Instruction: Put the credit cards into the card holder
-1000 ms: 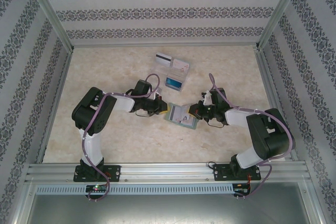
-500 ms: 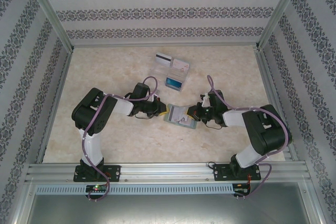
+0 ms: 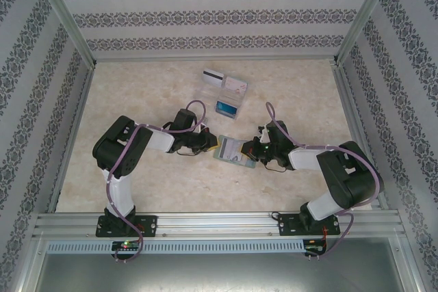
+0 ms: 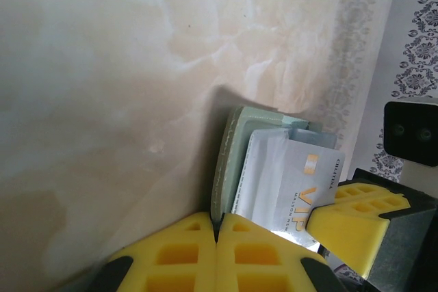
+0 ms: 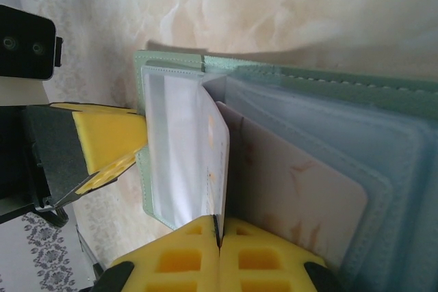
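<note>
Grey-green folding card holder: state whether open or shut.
Open: the grey-green folding card holder shows clear inner pockets spread, one holding a white card.

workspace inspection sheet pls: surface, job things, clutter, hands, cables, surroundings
surface: pale marbled table, no spills seen
job's things: card holder open at centre, a white VIP card in an inner pocket; three credit cards grouped further back
clutter: clear tray under those three cards, faint
hands: left hand shut on the holder's edge nearest it; right hand shut on the white VIP card
cables: purple cables loop along both arms
surroundings: patterned walls on three sides, metal frame at the near edge
</note>
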